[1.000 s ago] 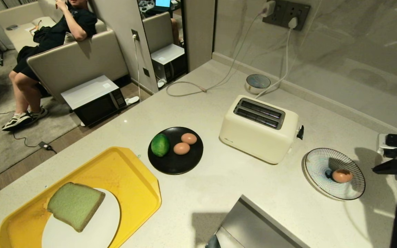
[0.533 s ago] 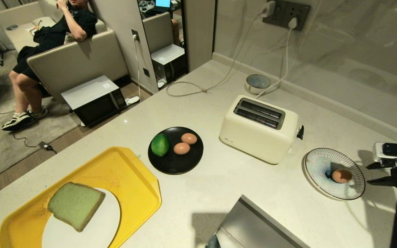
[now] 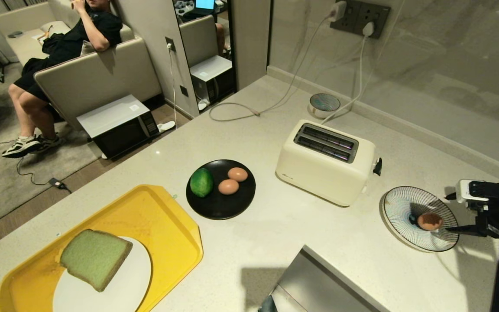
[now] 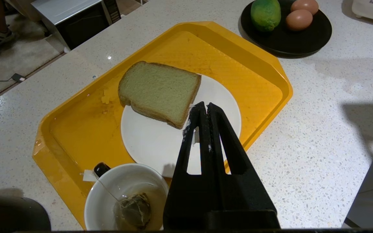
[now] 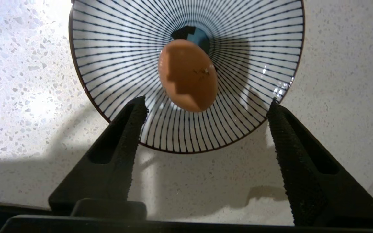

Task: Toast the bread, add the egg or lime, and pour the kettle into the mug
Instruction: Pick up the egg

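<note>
The green bread (image 3: pixel 95 258) lies on a white plate in the yellow tray (image 3: pixel 163 216). My left gripper (image 4: pixel 205 106) hangs shut and empty well above the table. A white mug (image 4: pixel 125 197) with a tea bag stands at the tray's near corner. One egg (image 3: pixel 429 221) rests in the striped bowl (image 3: pixel 399 208). My right gripper (image 3: pixel 448 213) is open at the bowl's right rim, its jaws wide apart. The egg (image 5: pixel 188 74) lies beyond its fingertips, untouched. The lime (image 3: pixel 201 182) and two eggs (image 3: pixel 228 186) sit on a black plate. The kettle is partly in view.
A cream toaster (image 3: pixel 325 162) with empty slots stands between the black plate and the striped bowl. A small round cup (image 3: pixel 324 105) and cables lie near the back wall. A steel block (image 3: pixel 319 281) juts up at the front. A person sits on a sofa beyond the counter.
My right gripper has gone from shut to wide open and has edged in toward the striped bowl. The egg stays in the bowl. The left arm has not moved.
</note>
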Controlling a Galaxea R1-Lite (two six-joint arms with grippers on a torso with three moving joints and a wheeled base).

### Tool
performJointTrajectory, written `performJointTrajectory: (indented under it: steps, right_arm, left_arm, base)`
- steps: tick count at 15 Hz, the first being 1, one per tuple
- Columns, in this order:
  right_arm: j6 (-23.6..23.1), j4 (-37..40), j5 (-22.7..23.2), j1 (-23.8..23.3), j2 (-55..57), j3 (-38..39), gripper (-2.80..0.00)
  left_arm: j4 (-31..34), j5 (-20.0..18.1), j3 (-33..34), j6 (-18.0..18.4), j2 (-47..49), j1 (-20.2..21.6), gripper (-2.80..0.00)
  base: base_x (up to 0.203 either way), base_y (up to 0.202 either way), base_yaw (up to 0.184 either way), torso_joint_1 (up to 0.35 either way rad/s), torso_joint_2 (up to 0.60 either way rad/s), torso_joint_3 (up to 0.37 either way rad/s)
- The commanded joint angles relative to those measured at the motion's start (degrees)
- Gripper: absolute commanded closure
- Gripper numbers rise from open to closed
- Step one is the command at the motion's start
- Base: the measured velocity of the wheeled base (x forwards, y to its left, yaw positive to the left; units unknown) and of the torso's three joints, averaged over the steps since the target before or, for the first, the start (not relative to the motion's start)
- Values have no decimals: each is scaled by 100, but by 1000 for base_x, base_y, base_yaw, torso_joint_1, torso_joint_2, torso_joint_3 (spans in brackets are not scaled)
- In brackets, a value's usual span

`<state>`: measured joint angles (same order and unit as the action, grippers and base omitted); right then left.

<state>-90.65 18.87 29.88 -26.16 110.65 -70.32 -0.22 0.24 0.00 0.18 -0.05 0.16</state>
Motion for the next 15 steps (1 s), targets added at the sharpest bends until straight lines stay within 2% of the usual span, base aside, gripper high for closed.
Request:
performJointTrajectory:
  steps: [1, 15]
  right_arm:
    - [-58, 11, 9, 23, 114, 9, -280]
    - [-76, -6, -35, 120, 475, -61, -280]
  left_arm:
    - [-4, 3, 0, -1, -4, 2, 0]
    - [-4, 3, 0, -1, -4, 2, 0]
  base:
    - [0, 0, 0, 0, 0, 0]
    - [0, 0, 0, 0, 0, 0]
